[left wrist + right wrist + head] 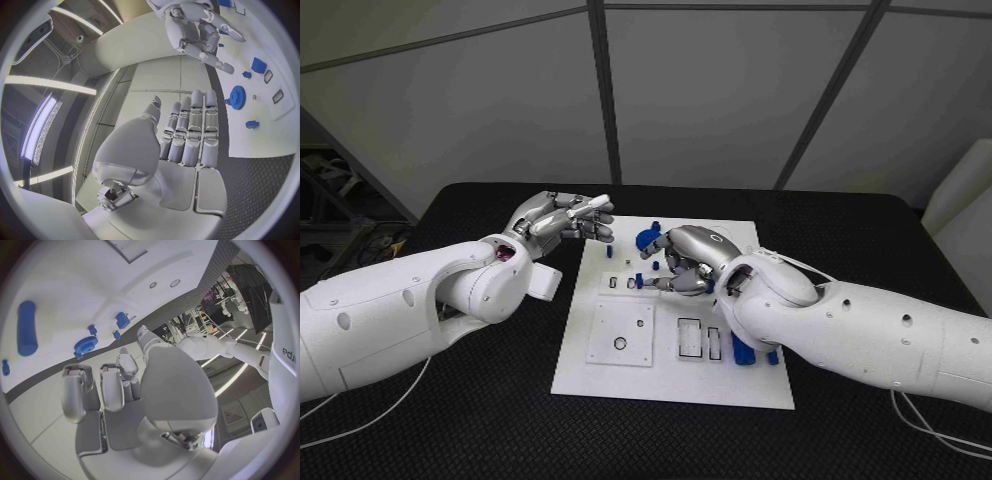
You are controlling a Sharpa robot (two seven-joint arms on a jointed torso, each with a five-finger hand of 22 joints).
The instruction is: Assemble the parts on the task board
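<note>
Parts [648, 240] on the task board [675, 385], just beside the right hand [687, 258].

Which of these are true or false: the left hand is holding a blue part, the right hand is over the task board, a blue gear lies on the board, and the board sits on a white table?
1. The left hand holds a blue part. False: its fingers are straight and hold nothing.
2. The right hand is over the task board. True.
3. A blue gear lies on the board. True.
4. The board sits on a white table. False: the table is black.
</note>
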